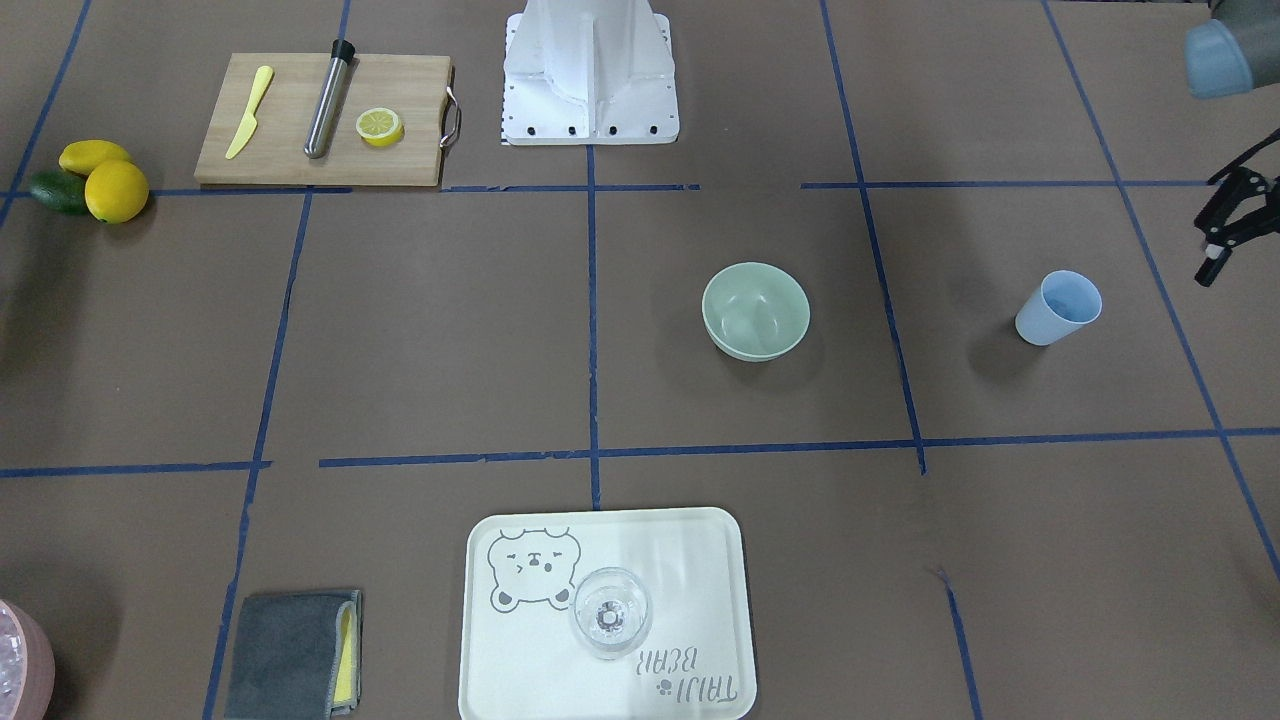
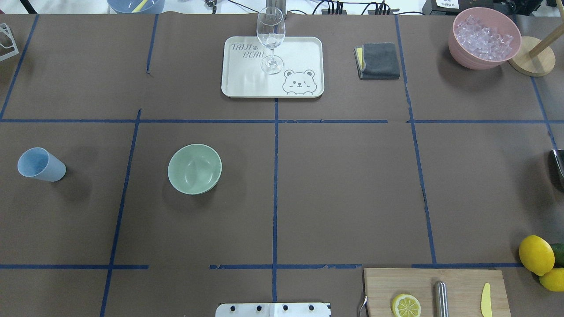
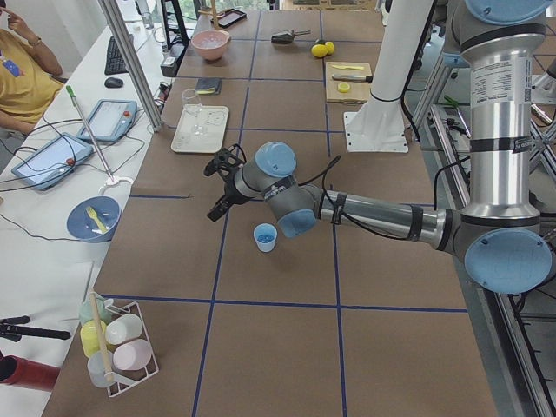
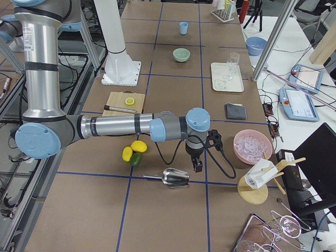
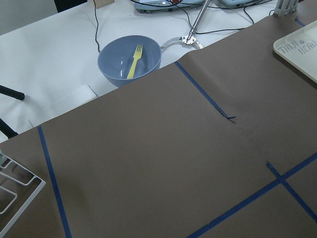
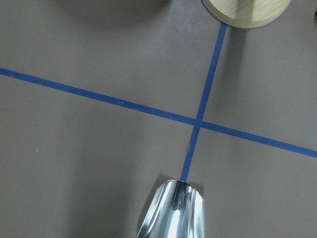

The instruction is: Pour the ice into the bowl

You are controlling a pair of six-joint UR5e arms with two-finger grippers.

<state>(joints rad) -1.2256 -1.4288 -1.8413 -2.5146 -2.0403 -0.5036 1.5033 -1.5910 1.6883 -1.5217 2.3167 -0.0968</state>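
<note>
Robotics lab, long table (image 2: 343, 185) papered brown with a blue tape grid (image 2: 275, 176), industrial robot arm (image 3: 373, 213), white pedestal (image 1: 590, 75), teach pendants (image 3: 52, 161) and cables (image 3: 17, 182) on a side bench (image 3: 52, 252).

The cup (image 2: 41, 164) stands left of the bowl (image 2: 194, 168), glass (image 2: 270, 39) on tray (image 2: 246, 79) beyond.

Brown blue-taped table (image 2: 343, 185), sage bowl (image 2: 194, 169), blue cup (image 2: 41, 164), bear tray (image 2: 246, 83), cutting board (image 2: 462, 290), grey cloth (image 2: 380, 60), pink container (image 2: 462, 57)

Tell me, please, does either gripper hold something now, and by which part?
Nothing seems held. The left gripper is open and empty. The right gripper hangs beside the metal scoop, which lies on the table.
</note>
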